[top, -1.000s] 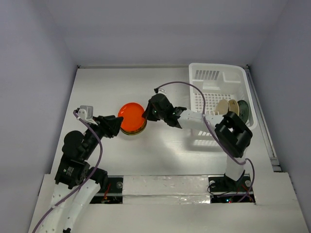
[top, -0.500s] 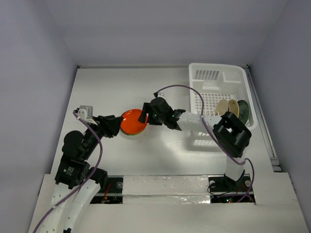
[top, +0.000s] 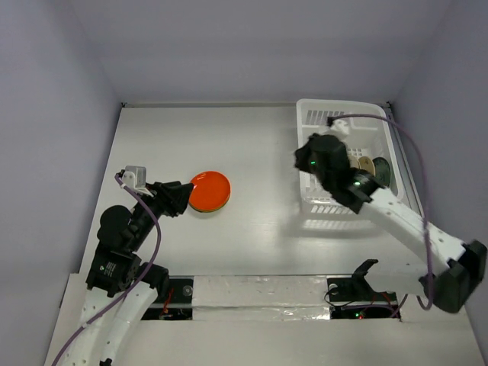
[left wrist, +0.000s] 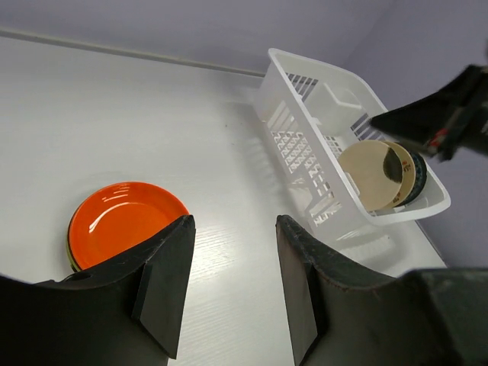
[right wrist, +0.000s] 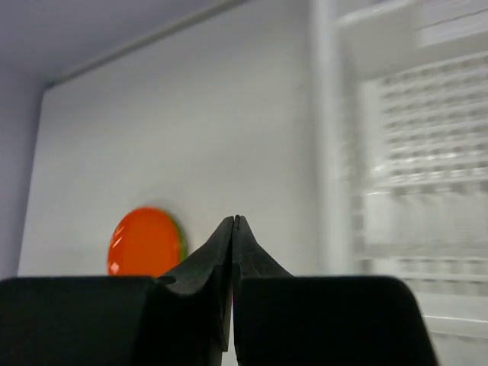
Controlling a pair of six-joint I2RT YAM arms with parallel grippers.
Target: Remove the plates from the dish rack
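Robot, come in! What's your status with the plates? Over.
Left gripper open beside the orange plate. Right gripper shut, empty, by the dish rack. Three plates standing inside. Nothing seen blocking.

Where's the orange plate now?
Top view: orange plate left of centre on the table, atop another plate, just beyond the left gripper, far from the dish rack.
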